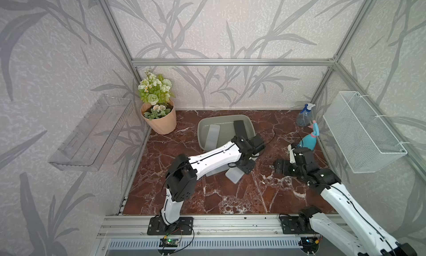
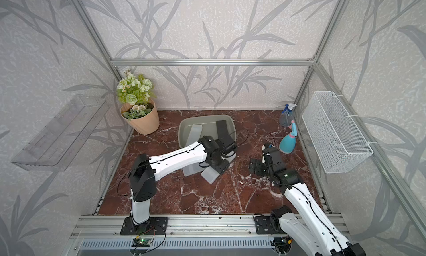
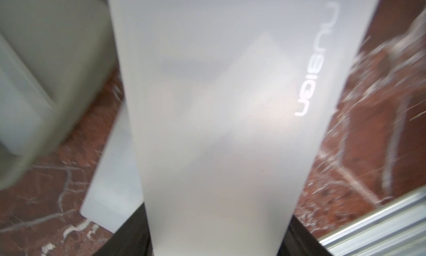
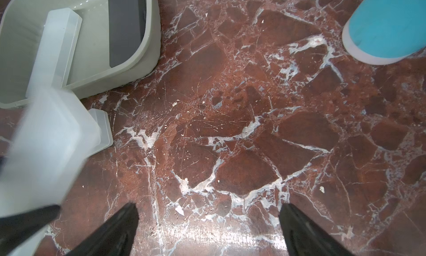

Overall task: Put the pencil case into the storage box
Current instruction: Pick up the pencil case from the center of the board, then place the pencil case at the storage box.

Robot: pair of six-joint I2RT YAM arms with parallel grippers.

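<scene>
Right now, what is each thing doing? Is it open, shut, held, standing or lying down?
left gripper: shut on the held pencil case
held pencil case: gripped, over the spare frosted case
spare frosted case: flat on the table
right gripper: open, empty
storage box: upright, two cases inside
white case: in the box
black case: in the box
blue spray bottle: standing
clear spray bottle: standing
flower pot: upright

Frosted translucent pencil case (image 3: 230,116), tilted, just beside the shallow grey-green storage box (image 1: 227,126).
</scene>
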